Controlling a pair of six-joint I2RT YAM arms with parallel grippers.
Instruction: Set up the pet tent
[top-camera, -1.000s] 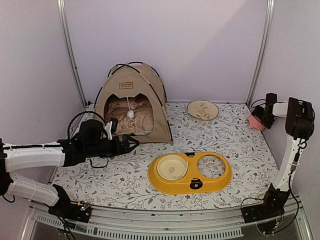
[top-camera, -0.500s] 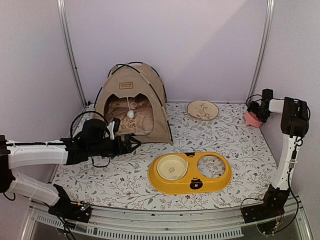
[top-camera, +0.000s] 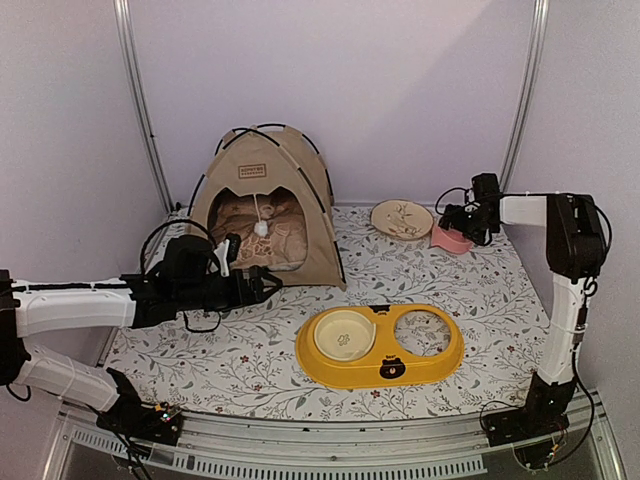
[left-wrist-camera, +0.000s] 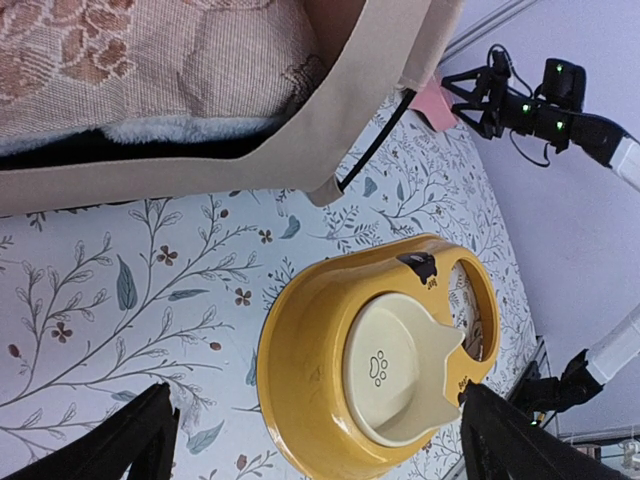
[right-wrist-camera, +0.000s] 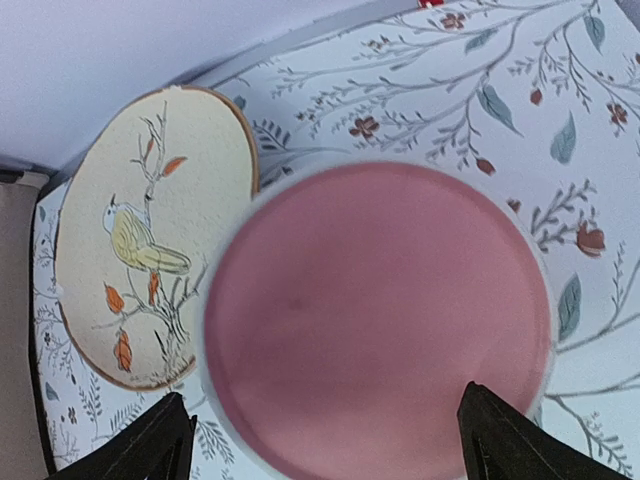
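Lilac walls (top-camera: 400, 100) back a floral-print tablecloth (top-camera: 480, 300). The beige canvas pet tent with black poles (top-camera: 262, 205) stands erect at the far left. It looks already set up, so the left gripper (top-camera: 262, 285) hovers by the doorway with its jaws wide and empty. The right gripper (top-camera: 458, 222) seems clamped across a round pink bowl (top-camera: 452, 241) beside a bird-painted plate (top-camera: 401, 219), probably to arrange dishes. There is one tent, one pink bowl, one plate and one yellow two-hole tray (top-camera: 380, 372) with one cream bowl (top-camera: 345, 335)

table (top-camera: 480, 290): floral cloth cover
tent (top-camera: 265, 200): back left, standing on cloth
tray (top-camera: 380, 352): yellow, front centre, flat on cloth
plate (top-camera: 402, 219): bird print, back right
pink bowl (top-camera: 452, 240): just beside plate; resting or lifted, cannot tell
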